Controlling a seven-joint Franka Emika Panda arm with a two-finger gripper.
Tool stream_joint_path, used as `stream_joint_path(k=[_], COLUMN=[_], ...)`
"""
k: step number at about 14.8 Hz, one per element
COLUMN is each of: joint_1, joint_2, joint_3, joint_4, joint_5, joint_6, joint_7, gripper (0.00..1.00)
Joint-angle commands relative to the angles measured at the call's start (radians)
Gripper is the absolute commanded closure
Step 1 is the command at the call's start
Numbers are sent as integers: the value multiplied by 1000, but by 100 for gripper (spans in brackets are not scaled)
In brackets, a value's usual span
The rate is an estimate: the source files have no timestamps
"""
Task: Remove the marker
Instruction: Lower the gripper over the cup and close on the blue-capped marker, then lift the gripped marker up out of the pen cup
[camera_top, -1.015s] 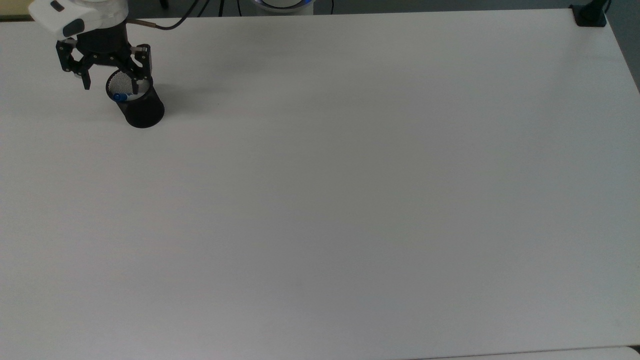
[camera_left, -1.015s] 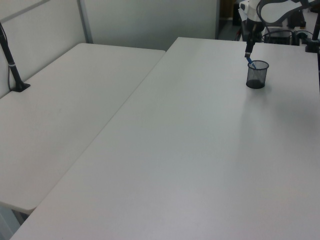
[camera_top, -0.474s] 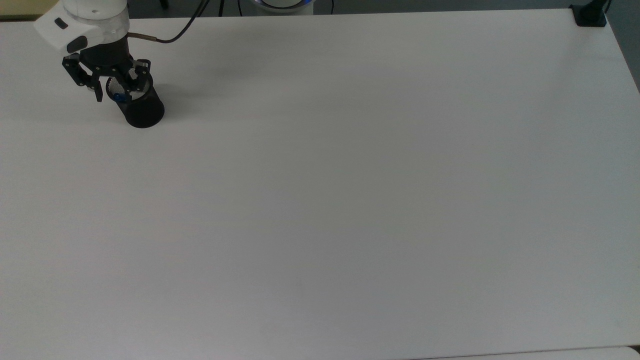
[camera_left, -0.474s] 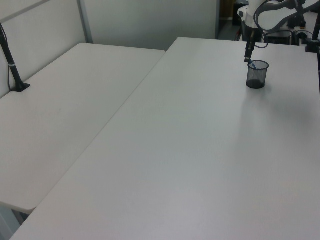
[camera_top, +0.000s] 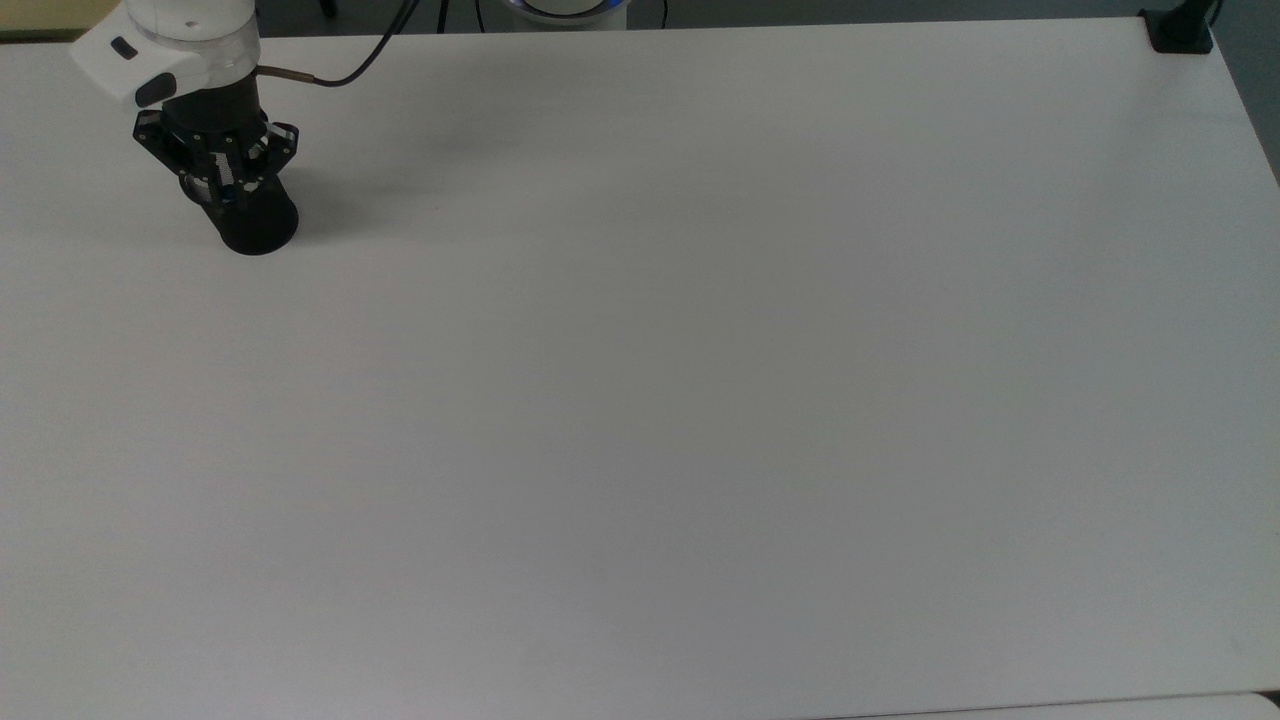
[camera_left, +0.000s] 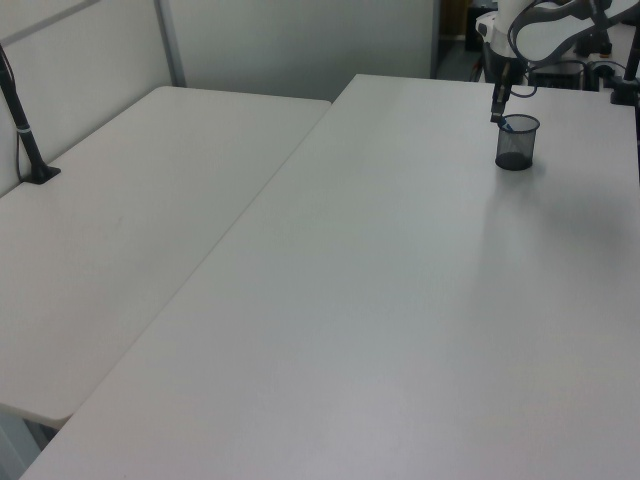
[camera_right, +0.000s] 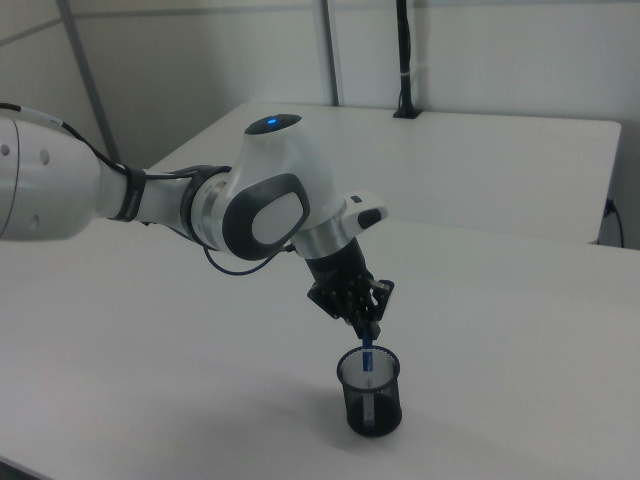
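White and bare, the surface (camera_top: 700, 400) carries a black mesh cup (camera_right: 369, 391) that stands upright near its far left corner in the top view, and toward the far right in the left view (camera_left: 516, 142). A second white table (camera_left: 130, 220) sits alongside on the left view's left, with a black post (camera_left: 22, 125) clamped at its edge.

Inside the cup stands the marker (camera_right: 367, 374). Its white barrel shows through the mesh, its lower end is down at the cup's bottom, and its blue cap pokes up just past the rim. It leans slightly toward the rim on the left in the left view.

Directly above the cup's mouth hangs the gripper (camera_right: 367, 330), pointing down at a slant from the white arm (camera_right: 250, 210). In the right view its two black fingers are drawn close together around the blue top of the marker, gripping it just above the rim. In the top view the gripper (camera_top: 222, 190) covers the cup's opening, with the dark side of the cup (camera_top: 258, 225) showing below it. In the left view the gripper (camera_left: 497, 113) meets the cup's rim at its left side.

A dark cable (camera_top: 345, 65) runs from the arm's wrist toward the back edge of the surface.
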Motion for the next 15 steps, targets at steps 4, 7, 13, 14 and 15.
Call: stream_joint_path(k=[4, 7, 13, 14, 15], joint_1=[-3, -2, 33, 43, 44], joint_2=[-126, -174, -209, -203, -191], joint_3=[-4, -4, 40, 76, 112], joint_4=[37, 121, 301, 298, 286], joint_5=[79, 224, 354, 354, 354], joint_6=[-95, -188, -432, -451, -454], joint_7=[-5, -2, 163, 189, 208], gripper=[100, 100, 100, 100, 100])
